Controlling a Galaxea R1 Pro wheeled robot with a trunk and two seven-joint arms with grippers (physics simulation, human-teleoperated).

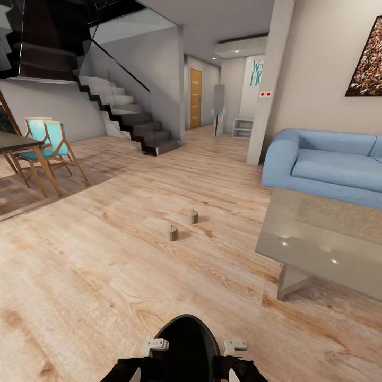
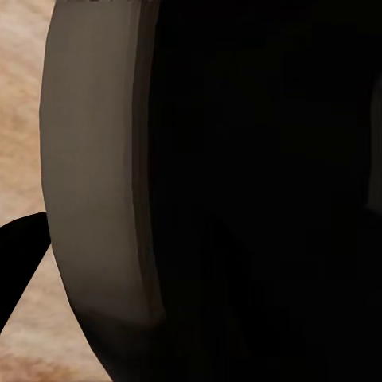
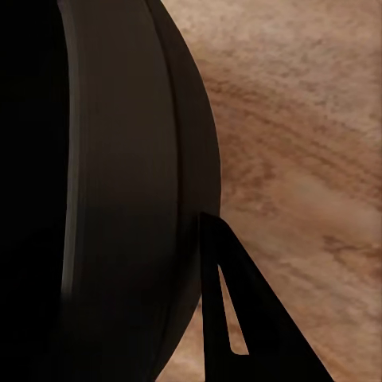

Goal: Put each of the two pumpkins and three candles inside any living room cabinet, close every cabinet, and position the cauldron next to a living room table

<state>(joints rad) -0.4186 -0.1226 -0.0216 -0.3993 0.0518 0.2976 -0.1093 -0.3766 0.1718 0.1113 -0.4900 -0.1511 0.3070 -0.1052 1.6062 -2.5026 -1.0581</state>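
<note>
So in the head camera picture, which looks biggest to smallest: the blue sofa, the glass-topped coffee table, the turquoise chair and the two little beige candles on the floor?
1. Glass-topped coffee table and light-blue sofa: similar, both cut off; the table is nearer.
2. Turquoise wooden-framed chair, though it stands farther away.
3. Two stubby beige candles: alike, smallest.

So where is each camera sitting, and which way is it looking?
Head view: up on the robot's head, looking forward and down across the wooden floor at two candles, the glass table and sofa; its own dark body and arms show at the bottom edge.
Left wrist view: on the left arm, pressed close to a dark rounded surface.
Right wrist view: on the right arm, also close to a dark curved surface.
Both wrist views share that dark surface and the floor.
</note>
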